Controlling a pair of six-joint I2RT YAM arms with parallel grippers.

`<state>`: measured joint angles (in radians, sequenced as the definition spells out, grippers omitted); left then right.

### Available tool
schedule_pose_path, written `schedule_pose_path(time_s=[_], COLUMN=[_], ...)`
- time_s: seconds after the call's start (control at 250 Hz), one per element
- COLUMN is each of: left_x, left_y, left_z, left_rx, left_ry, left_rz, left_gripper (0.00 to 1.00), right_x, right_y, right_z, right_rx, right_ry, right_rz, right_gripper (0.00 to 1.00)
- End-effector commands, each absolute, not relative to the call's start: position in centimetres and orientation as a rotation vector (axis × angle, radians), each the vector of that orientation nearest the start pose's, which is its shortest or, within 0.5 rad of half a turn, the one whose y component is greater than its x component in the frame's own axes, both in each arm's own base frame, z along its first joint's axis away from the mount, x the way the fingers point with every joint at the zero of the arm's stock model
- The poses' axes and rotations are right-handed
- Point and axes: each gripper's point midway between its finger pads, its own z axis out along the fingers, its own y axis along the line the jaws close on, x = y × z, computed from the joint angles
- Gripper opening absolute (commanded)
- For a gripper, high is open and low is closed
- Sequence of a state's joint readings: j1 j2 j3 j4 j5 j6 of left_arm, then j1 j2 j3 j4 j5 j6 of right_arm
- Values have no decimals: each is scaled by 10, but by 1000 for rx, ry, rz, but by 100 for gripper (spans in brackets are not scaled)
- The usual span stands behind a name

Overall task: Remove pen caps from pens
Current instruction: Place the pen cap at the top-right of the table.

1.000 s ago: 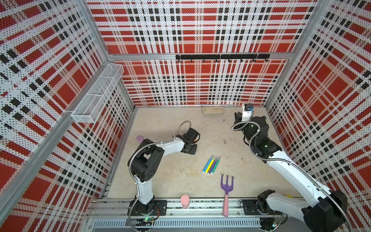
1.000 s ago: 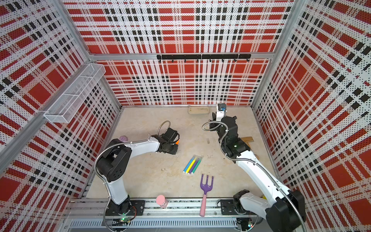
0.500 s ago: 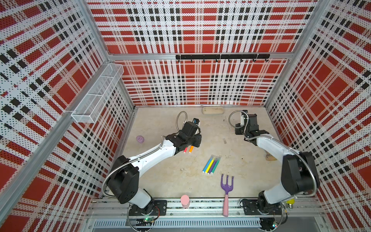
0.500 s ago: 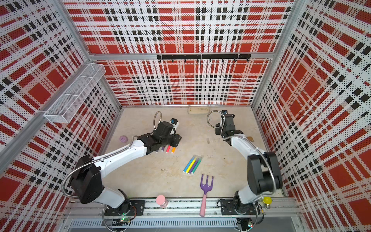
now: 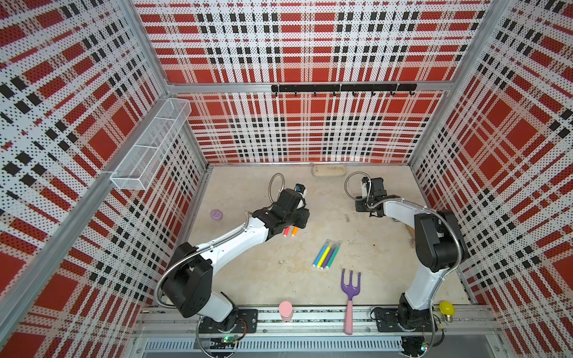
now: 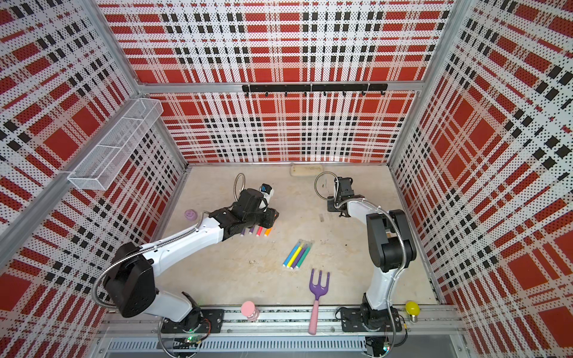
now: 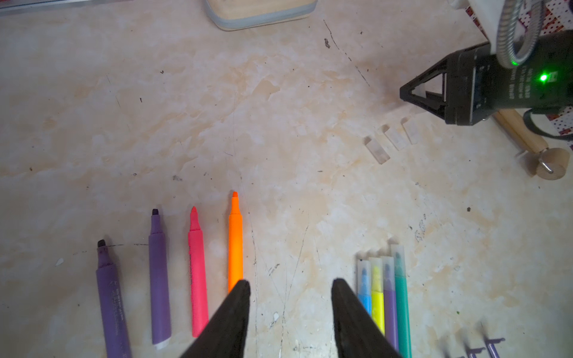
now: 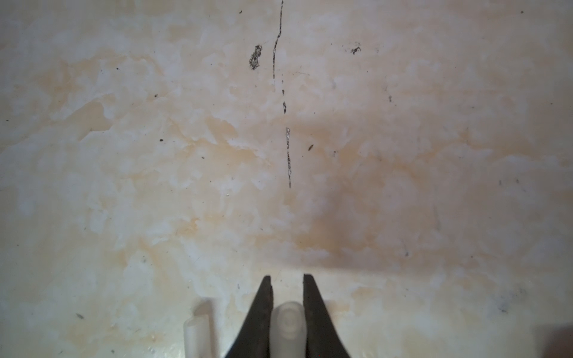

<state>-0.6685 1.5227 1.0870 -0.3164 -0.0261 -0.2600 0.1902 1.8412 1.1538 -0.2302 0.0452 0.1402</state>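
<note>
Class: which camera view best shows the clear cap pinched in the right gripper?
Right wrist view: the cap sits close-up in the right gripper. Left wrist view shows only a distant pale patch there; in both top views it cannot be made out.

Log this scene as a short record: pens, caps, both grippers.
uncapped pens: four in a row, two purple, one pink-red, one orange
capped pens: four side by side, blue, yellow, purple, teal
loose caps: three lying on the table, apart from the pens
left gripper: open, empty, over bare table between the two pen groups
right gripper: shut on a clear cap
</note>
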Motion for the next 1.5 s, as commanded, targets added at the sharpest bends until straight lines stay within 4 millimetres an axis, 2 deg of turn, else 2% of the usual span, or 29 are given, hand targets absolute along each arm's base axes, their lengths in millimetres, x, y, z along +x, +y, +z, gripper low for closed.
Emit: schedule_pose_path(time_s=[0.0, 0.344, 0.672, 0.852, 1.104, 1.204, 1.316, 1.437, 1.497], left_x=[348, 347, 332, 331, 324, 315, 295, 272, 263], left_y=[-271, -282, -291, -289, -290, -295, -307, -318, -317], left_z=[156, 149, 126, 126, 124, 121, 112, 91, 78], left_rx=[486, 531, 625, 625, 648, 680, 778, 894, 948], left_ry=[2314, 2334, 2408, 2409, 2410, 2420, 2437, 2487, 2530], left_rz=[-452, -491, -456, -447, -456, -496, -562, -534, -447], left_gripper=[47, 49, 51, 52, 54, 54, 54, 54, 54], right_x=[465, 472, 474, 474, 474, 474, 475, 475, 474], right_y=[82, 88, 91, 91, 93, 92, 93, 94, 94], right_z=[60, 53, 44, 42, 39, 39, 47, 59, 63], right_rx=[-72, -88, -102, -109, -112, -111, -110, -111, -113], right_ry=[2496, 2509, 2538, 2545, 2550, 2550, 2529, 2501, 2496], right_rz=[59, 71, 69, 67, 76, 74, 76, 83, 82], right_gripper=[0, 7, 14, 17, 26, 27, 27, 28, 28])
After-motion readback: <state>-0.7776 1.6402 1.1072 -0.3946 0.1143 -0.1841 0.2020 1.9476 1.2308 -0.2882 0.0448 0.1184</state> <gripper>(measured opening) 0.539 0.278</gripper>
